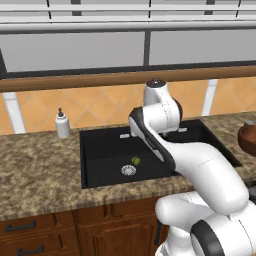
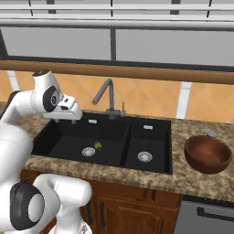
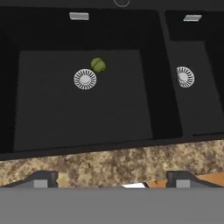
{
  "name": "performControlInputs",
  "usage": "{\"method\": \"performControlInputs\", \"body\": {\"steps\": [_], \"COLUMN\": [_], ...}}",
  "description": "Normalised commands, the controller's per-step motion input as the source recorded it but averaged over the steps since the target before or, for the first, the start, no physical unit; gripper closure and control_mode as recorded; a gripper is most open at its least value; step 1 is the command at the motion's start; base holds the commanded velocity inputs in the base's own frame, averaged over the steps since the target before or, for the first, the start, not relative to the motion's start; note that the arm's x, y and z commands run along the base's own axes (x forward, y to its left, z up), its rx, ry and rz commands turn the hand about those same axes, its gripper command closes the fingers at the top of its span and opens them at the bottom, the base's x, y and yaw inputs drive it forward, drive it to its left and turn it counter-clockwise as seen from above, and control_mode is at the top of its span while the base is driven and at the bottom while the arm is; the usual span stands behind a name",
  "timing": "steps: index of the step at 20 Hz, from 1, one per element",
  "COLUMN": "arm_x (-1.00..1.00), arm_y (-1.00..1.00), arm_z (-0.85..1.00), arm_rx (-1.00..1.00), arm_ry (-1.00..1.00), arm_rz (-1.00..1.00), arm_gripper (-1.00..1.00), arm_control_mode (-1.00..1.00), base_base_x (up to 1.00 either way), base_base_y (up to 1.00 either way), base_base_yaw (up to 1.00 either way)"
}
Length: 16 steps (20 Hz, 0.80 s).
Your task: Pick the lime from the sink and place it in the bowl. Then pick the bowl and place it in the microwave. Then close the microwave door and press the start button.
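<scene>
Lime [image 3: 98, 65], the small round yellow-green fruit, lay on the floor of the larger basin of the black rectangular double-basin sink [image 3: 157, 87], just beside the round steel drain ring [image 3: 85, 79] and seemingly touching its rim. From the two-finger gripper [image 3: 111, 180] it sat well ahead and far below, a little to the left of the centre line in the hand view. It probably rested there because the basin floor slopes toward the drain.

The gripper hovered above the speckled granite counter edge [image 3: 109, 164] on the near side of the sink, looking down into the basin. Its two dark fingertips [image 3: 41, 179] stood wide apart with nothing between them, so it was released and empty, likely set wide for a descent onto the fruit.

Further out, the smaller basin with its own steel drain [image 3: 184, 76] lay ahead and to the right. Beyond that, in the right base view, the brown round wooden bowl [image 2: 208, 154] stood upright on the counter, well apart from the gripper, ready to receive the fruit. The grey curved faucet [image 2: 106, 97] rose behind the basins, and a white soap dispenser [image 1: 62, 124] stood off to the left.
</scene>
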Motion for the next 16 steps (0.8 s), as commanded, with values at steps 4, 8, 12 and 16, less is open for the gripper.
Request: {"method": "performControlInputs", "body": {"steps": [4,8,12,16], "arm_x": [0.53,0.41,0.12,0.0], "arm_y": [-0.12,-0.07,-0.01,-0.02], "arm_z": [-0.52,-0.59,-0.8,-0.58], "arm_rx": [0.01,0.0,-0.01,-0.01], "arm_ry": [0.12,0.09,0.0,-0.02], "arm_rz": [-0.11,-0.02,0.0,0.01], "arm_gripper": [-1.0,-1.0,-1.0,-1.0], "arm_control_mode": [-1.0,-1.0,-1.0,-1.0], "base_base_x": [0.0,0.0,0.0,0.0], "base_base_y": [0.0,0.0,0.0,0.0], "base_base_yaw": [0.0,0.0,0.0,0.0]}}
